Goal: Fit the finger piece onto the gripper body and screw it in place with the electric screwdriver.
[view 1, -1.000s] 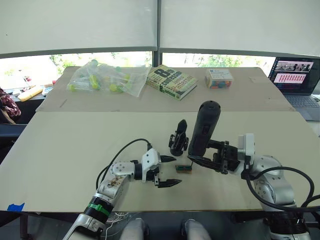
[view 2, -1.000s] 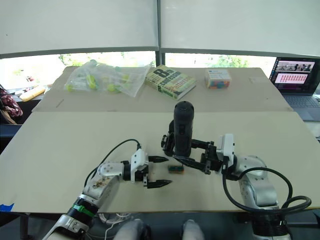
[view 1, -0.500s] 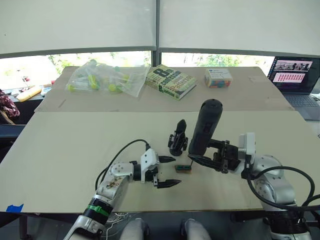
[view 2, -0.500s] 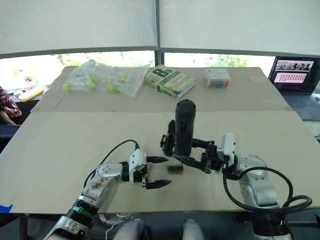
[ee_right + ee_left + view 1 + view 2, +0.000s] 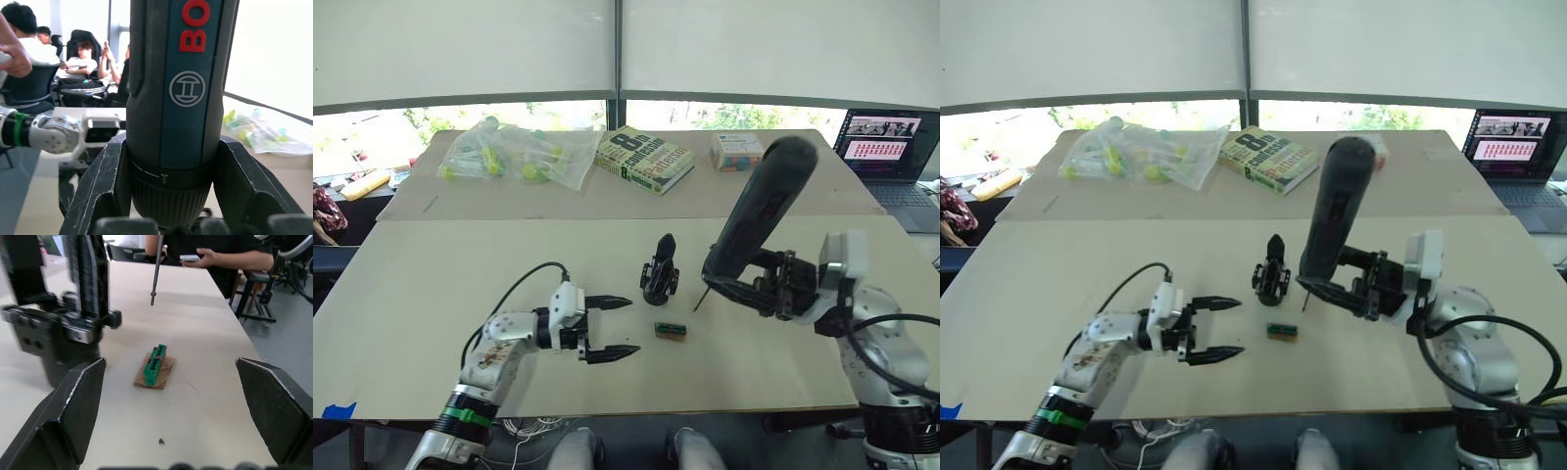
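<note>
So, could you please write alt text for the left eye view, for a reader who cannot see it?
The right gripper holds the electric screwdriver tilted above the table, its bit pointing down beside the upright gripper body. The left gripper hovers open nearby, and a small green-brown box lies between them.

electric screwdriver (image 5: 181, 98): dark grey and teal-blue body, red lettering, white round logo, thin grey metal bit
gripper body (image 5: 660, 272): black
small box (image 5: 155, 366): green on brown
table (image 5: 440, 284): pale beige
left gripper (image 5: 607, 329): black fingers on a white housing
right gripper (image 5: 1332, 290): black fingers, white housing behind
book (image 5: 645, 160): olive-green and white cover, large black lettering
plastic bag (image 5: 514, 155): clear, yellow-green pieces inside
laptop (image 5: 889, 140): screen showing pink and white
</note>
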